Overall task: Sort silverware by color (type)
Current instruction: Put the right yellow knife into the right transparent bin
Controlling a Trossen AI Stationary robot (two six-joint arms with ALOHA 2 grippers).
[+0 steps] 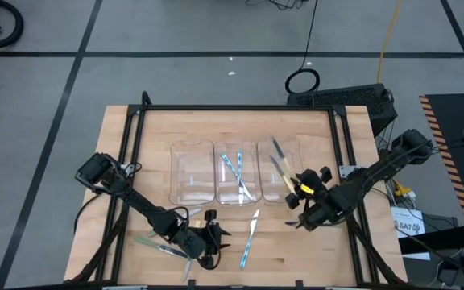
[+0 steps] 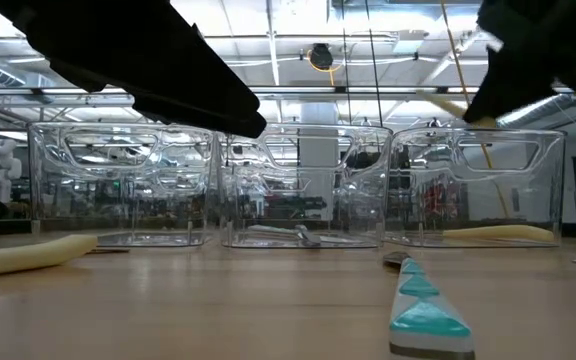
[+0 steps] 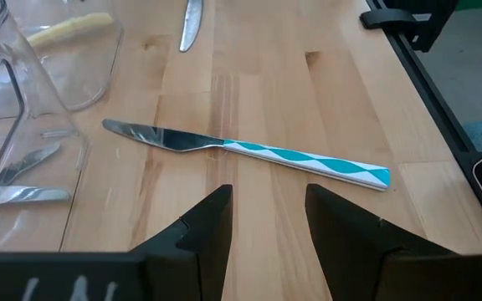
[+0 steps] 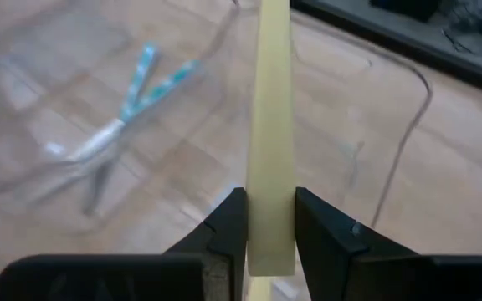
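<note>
Three clear bins stand in a row mid-table. The middle bin (image 1: 236,173) holds blue-handled silverware, the right bin (image 1: 284,171) yellow-handled pieces. My right gripper (image 1: 302,190) hovers at the right bin's near end, shut on a yellow-handled piece (image 4: 270,125). My left gripper (image 3: 266,209) is open, low over the table's near edge. It stands just short of a blue-handled knife (image 3: 249,152) that lies flat on the wood (image 1: 248,239). Green-handled pieces (image 1: 147,242) lie by the left arm. Another yellow handle (image 2: 28,255) rests on the table. My right gripper pinches the yellow handle (image 4: 270,180) between its two fingers (image 4: 228,226). The handle runs straight out ahead of the fingers, along them. The piece is lifted clear, above the right bin's rim, and its yellow end (image 2: 446,104) shows in the low view. Its metal end is hidden.
The left bin (image 1: 192,173) looks bare inside. A black frame (image 1: 240,107) edges the wooden table. A dark keyboard-like unit (image 1: 345,98) and a cable loop (image 1: 303,80) lie beyond the far edge. Loose silverware lies between the bins and the near edge.
</note>
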